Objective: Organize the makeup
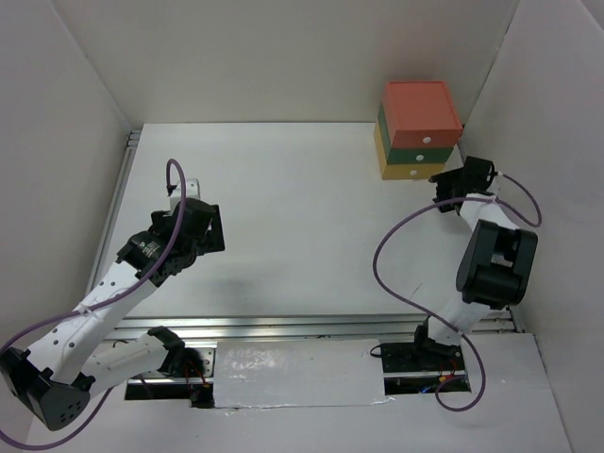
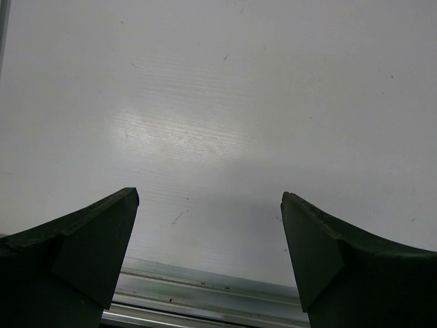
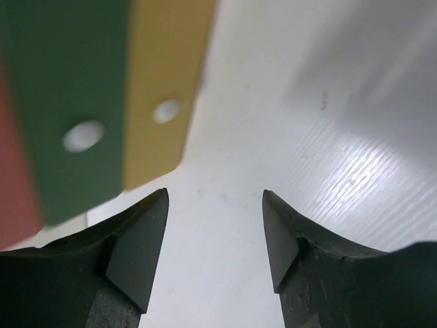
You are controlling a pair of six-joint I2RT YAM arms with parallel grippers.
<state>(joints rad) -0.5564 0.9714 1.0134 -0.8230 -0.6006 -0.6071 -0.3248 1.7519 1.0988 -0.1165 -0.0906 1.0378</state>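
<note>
Makeup shows in none of the three views (the white bench [image 1: 302,217] lies under both arms). The left fingers [image 2: 89,246] stand wide apart with nothing between them, over the bench near its left edge, and a metal rail [image 2: 205,294] runs just below them in the wrist view. The right fingers [image 3: 136,253] are likewise spread and hold nothing. They sit close in front of the stacked drawer box [image 1: 420,127] at the far right corner. Its green drawer [image 3: 68,102] and yellow drawer [image 3: 160,82], each with a round white knob, fill the upper left of the right wrist view.
</note>
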